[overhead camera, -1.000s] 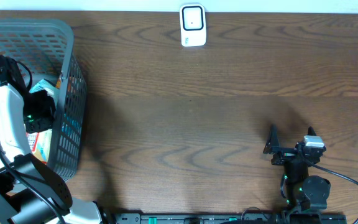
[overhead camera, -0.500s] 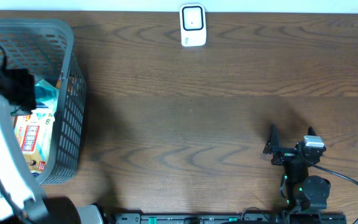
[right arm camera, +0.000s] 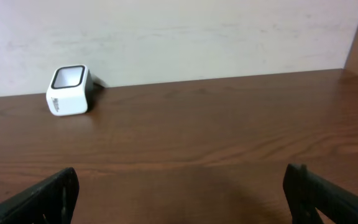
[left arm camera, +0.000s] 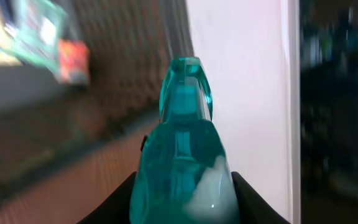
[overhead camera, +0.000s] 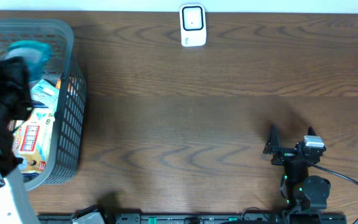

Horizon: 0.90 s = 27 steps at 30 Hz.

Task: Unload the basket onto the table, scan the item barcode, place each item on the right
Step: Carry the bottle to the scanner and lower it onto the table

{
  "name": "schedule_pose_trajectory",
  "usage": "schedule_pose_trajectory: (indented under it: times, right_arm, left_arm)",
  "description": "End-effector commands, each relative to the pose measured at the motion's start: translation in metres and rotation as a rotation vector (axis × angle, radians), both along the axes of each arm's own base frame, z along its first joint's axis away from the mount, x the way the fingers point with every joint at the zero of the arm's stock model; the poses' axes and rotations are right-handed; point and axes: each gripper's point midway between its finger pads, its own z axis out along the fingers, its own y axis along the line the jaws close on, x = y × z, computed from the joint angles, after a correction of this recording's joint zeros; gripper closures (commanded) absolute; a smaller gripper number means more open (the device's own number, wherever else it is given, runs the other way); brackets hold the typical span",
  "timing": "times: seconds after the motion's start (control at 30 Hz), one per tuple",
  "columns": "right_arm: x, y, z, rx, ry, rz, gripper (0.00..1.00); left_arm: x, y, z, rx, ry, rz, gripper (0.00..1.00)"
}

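A translucent teal bottle (left arm camera: 183,155) fills the left wrist view, its cap pointing away, and my left gripper (left arm camera: 182,198) is shut on its body with a black finger on each side. From overhead the bottle (overhead camera: 27,53) is a teal blur raised above the grey basket (overhead camera: 69,99) at the far left, with the left gripper (overhead camera: 6,84) dark beneath it. No barcode shows. The white scanner (overhead camera: 192,25) stands at the table's back edge, also visible in the right wrist view (right arm camera: 70,91). My right gripper (overhead camera: 290,138) rests open near the front right, its fingers (right arm camera: 48,193) wide apart over bare wood.
The basket still holds printed snack packets (overhead camera: 32,138) and a pale blue packet (overhead camera: 44,93). A white wall (right arm camera: 179,31) rises behind the table's back edge. Brown wooden tabletop (overhead camera: 185,118) lies between basket, scanner and right arm.
My left arm has lifted up out of the basket with the teal bottle, rising toward the camera and the basket's back left. The right arm has not moved.
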Motion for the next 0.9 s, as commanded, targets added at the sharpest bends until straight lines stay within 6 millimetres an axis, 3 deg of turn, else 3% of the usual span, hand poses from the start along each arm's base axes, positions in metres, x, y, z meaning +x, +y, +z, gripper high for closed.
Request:
schedule_pose_trajectory:
  times: [0.0,0.17,0.3,0.37,0.4,0.67,0.87]
  right_arm:
    - [0.0,-0.001,-0.002,-0.013,0.007,-0.001,0.01]
    - [0.0,-0.001,-0.002,-0.013,0.007,-0.001,0.01]
    - [0.0,-0.001,-0.002,-0.013,0.007,-0.001,0.01]
    - [0.0,-0.001,-0.002,-0.013,0.007,-0.001,0.01]
    - [0.0,-0.001,-0.002,-0.013,0.007,-0.001,0.01]
    - [0.0,-0.001,-0.002,-0.013,0.007,-0.001,0.01]
    - [0.0,-0.001,-0.002,-0.013,0.007,-0.001,0.01]
  left_arm:
    - [0.015,-0.049,0.006,-0.005,-0.023,-0.199,0.77]
    - [0.03,-0.121,-0.013,0.019,0.033,-0.452,0.77]
    - [0.04,-0.182,-0.044,0.059,0.116,-0.661,0.77]
    - [0.047,-0.214,-0.068,0.089,0.174,-0.76,0.77]
    - [0.049,-0.222,-0.075,0.095,0.19,-0.783,0.77]
    - [0.06,-0.318,-0.18,0.121,0.417,-1.011,0.77]
    - [0.07,-0.379,-0.221,0.153,0.382,-1.121,0.76]
